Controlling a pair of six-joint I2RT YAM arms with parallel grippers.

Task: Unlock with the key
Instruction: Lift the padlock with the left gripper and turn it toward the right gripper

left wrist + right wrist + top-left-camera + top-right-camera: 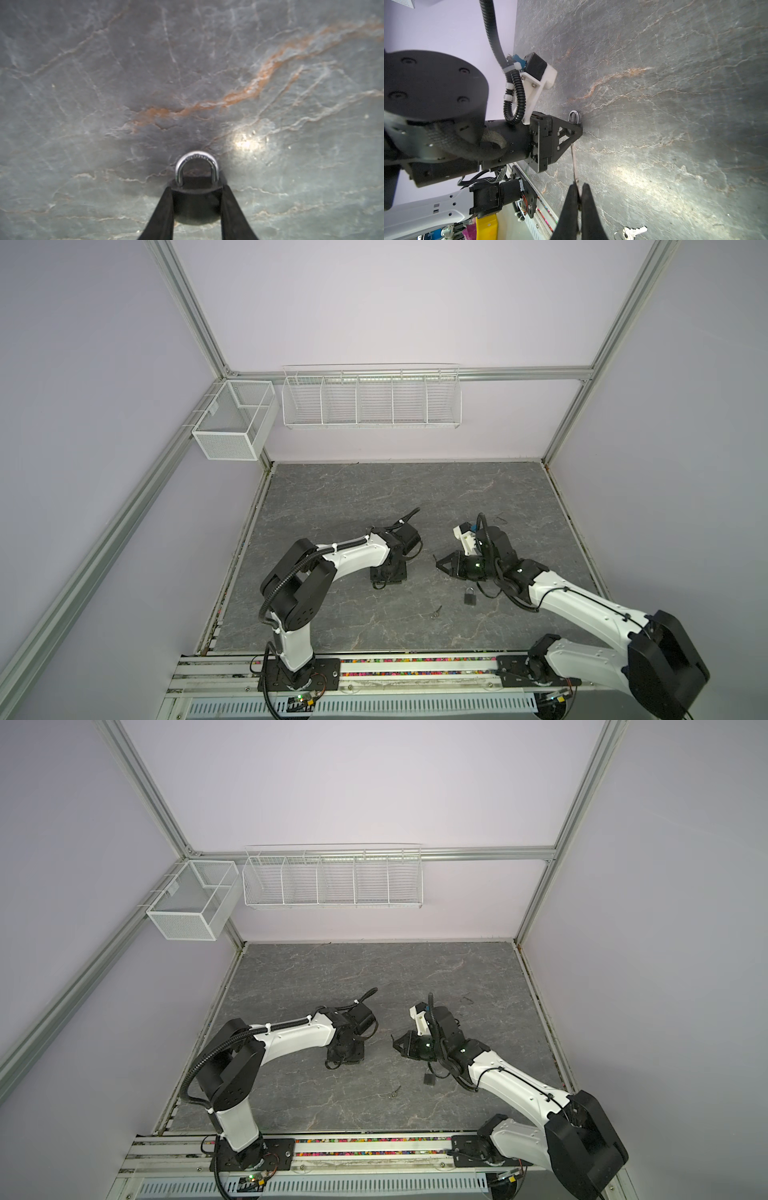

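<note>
The right claw [579,185] is clenched on a key [574,164]. Only the blade shows, sticking straight out ahead of the black fingers [569,207] and pointing left across the tabletop [332,497] toward the left claw [197,188].

Nearest me, a second key [436,612] lies loose on the tabletop. Its long axis runs on a diagonal, round head near-left and blade aimed far-right. Just beyond it and a little to the right, a second padlock [470,596] lies flat with its shackle toward the far wall, close beside the right arm and clear of both claws.

Farther in, the left claw points straight down at the tabletop. Its two fingers are pressed against the sides of a dark padlock [196,199], grasping it by the body. The silver shackle [196,164] sticks out on the far side, so the padlock's long axis runs near to far. The right claw sits to the right of it, and the held key's tip is still well short of the left claw.

At the far left corner hangs a white mesh basket [232,423] split into two compartments. Along the far wall hangs a white wire rack [370,400] with five compartments. Through the wires of both I see only wall.
</note>
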